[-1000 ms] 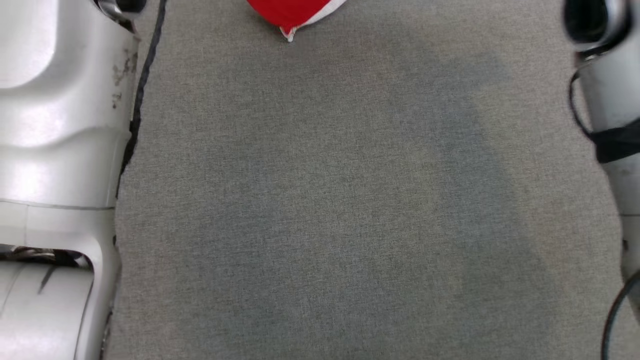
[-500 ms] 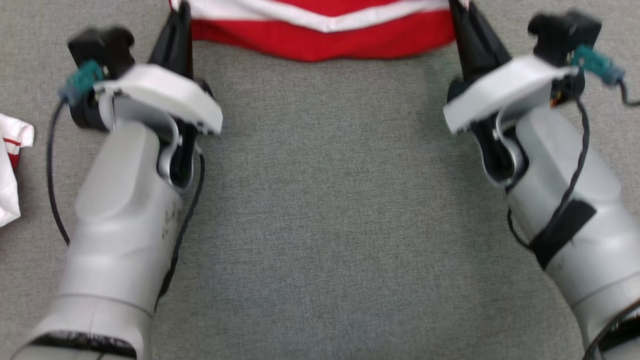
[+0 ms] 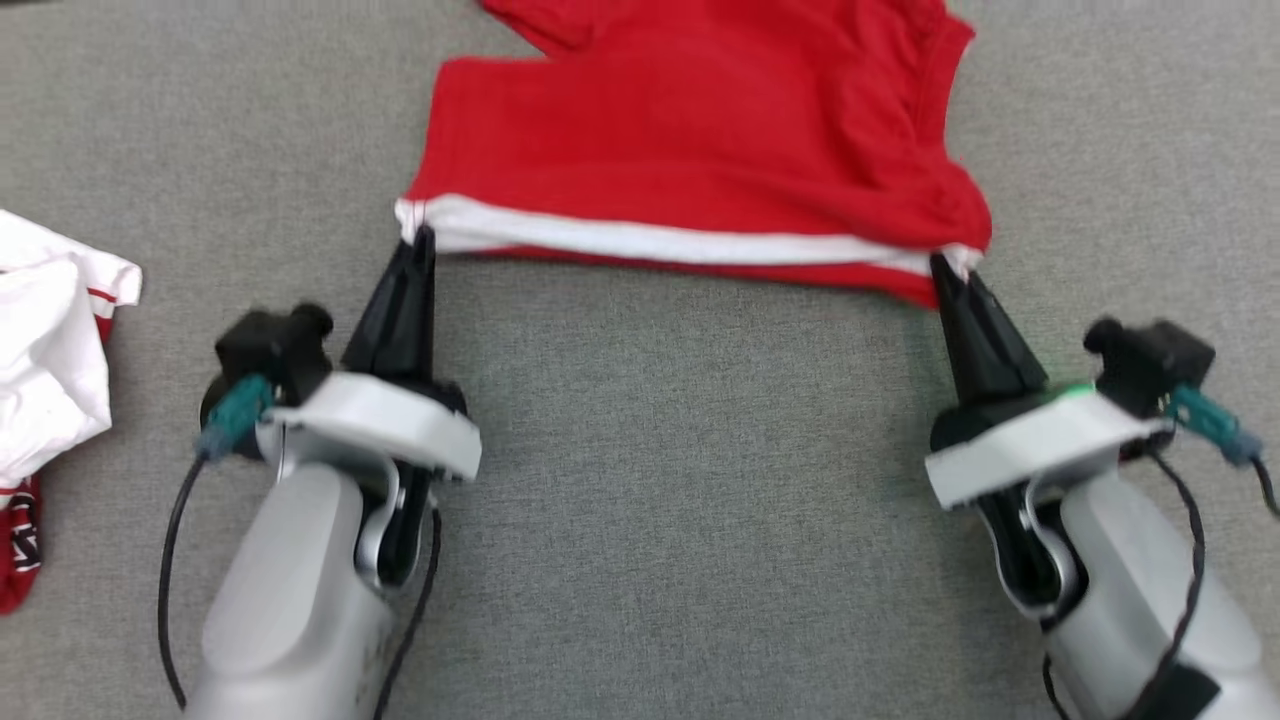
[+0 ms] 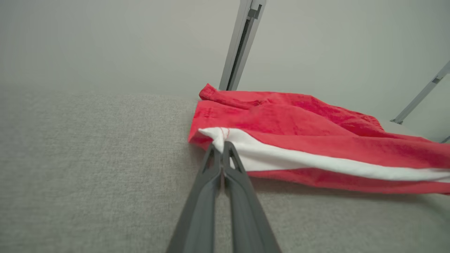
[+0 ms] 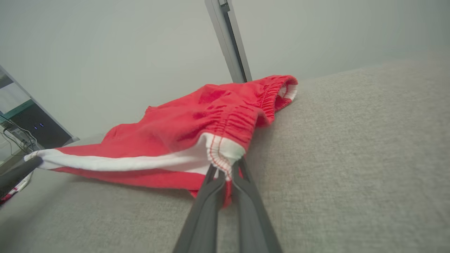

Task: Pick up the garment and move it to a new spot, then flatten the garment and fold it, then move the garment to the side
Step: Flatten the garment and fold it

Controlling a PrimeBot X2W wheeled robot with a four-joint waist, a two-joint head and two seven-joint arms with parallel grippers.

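We see the head view differently from half a second ago. Then the red garment (image 3: 700, 170) was a strip along the top edge, with both grippers high in the picture. Now most of it is in view and the grippers sit lower. The whole picture has shifted, so the camera has moved. A second ago we saw only a red tip at the top and pale forearms at the sides. The grip itself matches the earlier picture: each gripper is still on its own end of the white-banded near edge.

The left gripper (image 3: 420, 240) has its jaws closed tight on the left corner of that white band. The right gripper (image 3: 942, 268) is pinched closed on the right corner. The band runs taut between them, just above the grey fabric surface (image 3: 680, 520), with a shadow under it. The far part of the garment lies on the surface, towards the top middle of the head view.

The head view also shows a crumpled white cloth (image 3: 50, 350) with red trim at the far left, well apart from the garment.

The left wrist view adds the red stitching at the pinched corner, a pale wall and an upright metal post (image 4: 242, 42) behind the garment. The right wrist view shows the gathered elastic edge bunched above the fingers. It also shows the other arm's dark finger holding the far end of the band at the left edge, and dark equipment (image 5: 38, 130) beyond it.
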